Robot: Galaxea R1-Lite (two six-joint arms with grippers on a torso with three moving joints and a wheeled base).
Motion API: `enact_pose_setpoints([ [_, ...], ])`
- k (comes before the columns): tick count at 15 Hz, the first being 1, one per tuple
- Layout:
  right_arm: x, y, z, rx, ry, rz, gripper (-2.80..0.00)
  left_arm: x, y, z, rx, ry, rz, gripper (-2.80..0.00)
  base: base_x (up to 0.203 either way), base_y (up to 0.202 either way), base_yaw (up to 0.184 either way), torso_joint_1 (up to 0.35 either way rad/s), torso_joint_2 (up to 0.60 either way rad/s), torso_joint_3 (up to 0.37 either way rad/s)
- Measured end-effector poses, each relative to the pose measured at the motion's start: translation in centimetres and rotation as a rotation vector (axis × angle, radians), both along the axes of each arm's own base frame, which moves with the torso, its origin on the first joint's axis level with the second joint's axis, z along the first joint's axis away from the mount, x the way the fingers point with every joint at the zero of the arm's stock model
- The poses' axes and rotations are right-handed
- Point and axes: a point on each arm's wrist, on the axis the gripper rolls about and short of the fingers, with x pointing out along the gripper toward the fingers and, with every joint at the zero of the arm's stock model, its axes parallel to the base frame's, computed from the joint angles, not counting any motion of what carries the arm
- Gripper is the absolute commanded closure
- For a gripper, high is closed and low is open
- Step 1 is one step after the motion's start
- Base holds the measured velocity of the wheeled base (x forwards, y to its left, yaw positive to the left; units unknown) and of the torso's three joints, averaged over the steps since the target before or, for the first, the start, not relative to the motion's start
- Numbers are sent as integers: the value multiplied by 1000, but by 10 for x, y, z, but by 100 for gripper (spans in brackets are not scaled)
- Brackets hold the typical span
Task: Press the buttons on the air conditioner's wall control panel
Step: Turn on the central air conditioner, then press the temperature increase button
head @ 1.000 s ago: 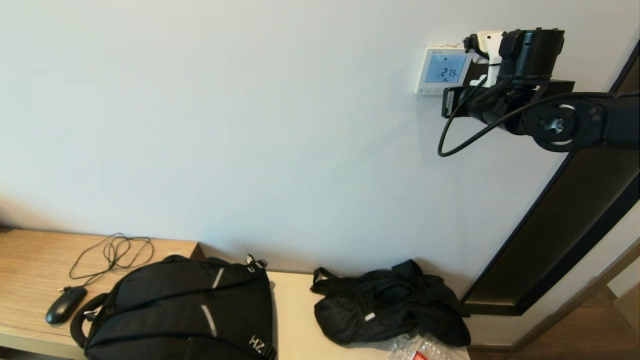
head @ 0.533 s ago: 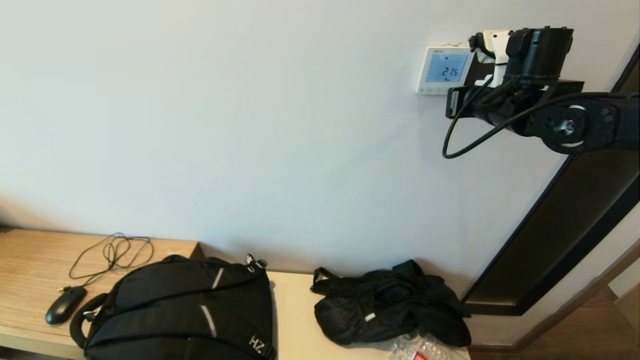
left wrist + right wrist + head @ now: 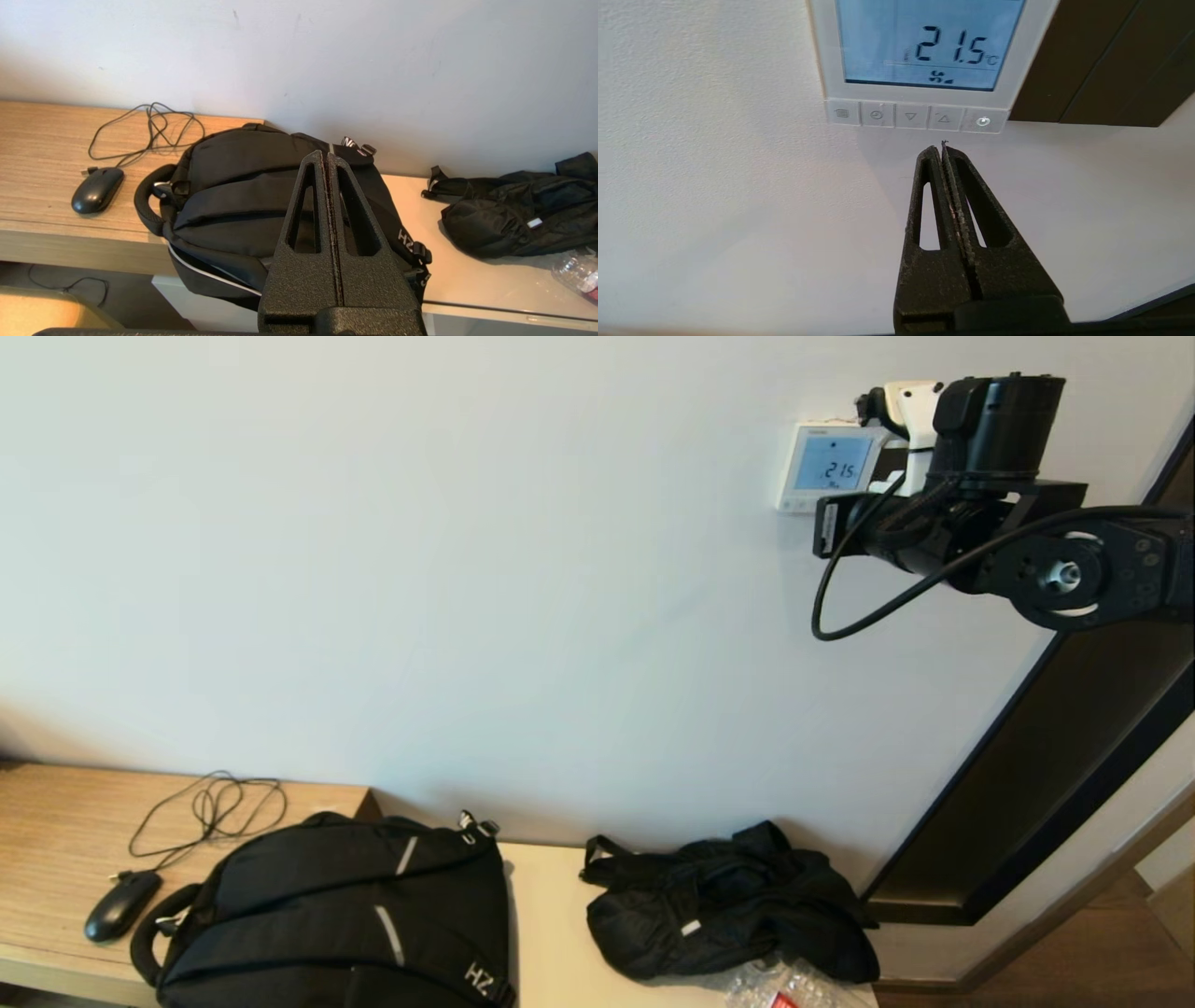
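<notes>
The white wall control panel point(image 3: 920, 95) with a light-blue screen reading 21.5 hangs on the wall; it also shows in the head view point(image 3: 826, 465), high on the right. A row of several small white buttons point(image 3: 910, 115) runs along its lower edge. My right gripper point(image 3: 941, 148) is shut and empty. Its tip points at the wall just below the up-arrow button point(image 3: 943, 119), apart from the row. In the head view my right wrist point(image 3: 934, 513) covers the panel's lower right corner and hides the fingers. My left gripper point(image 3: 327, 156) is shut and empty, parked low over a black backpack point(image 3: 243, 186).
A dark plate point(image 3: 1087, 60) adjoins the panel's right side. A dark door frame point(image 3: 1027, 784) slants at the right. Below, a wooden bench point(image 3: 56, 821) holds a black mouse point(image 3: 121, 905) with its cable; the black bag and most of the backpack point(image 3: 345, 915) lie on a white cabinet top beside it.
My right wrist shifted right, then came back left and slightly up in front of the panel's lower right. The screen reading is unchanged. The left arm has not moved.
</notes>
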Motion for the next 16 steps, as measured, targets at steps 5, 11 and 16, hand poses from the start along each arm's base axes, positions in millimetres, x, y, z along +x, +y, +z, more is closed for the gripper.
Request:
enact_pose_setpoints([
  [5,4,-3,-1,-3,1,-10,0,0,0,0,0,0,0,0,0,0,0,0,0,0],
  [11,8,-7,-2,-4,2,-22,0,0,0,0,0,0,0,0,0,0,0,0,0,0],
  [16,15,-5,-6,-6,8,-21,0,0,0,0,1,0,0,0,0,0,0,0,0,0],
])
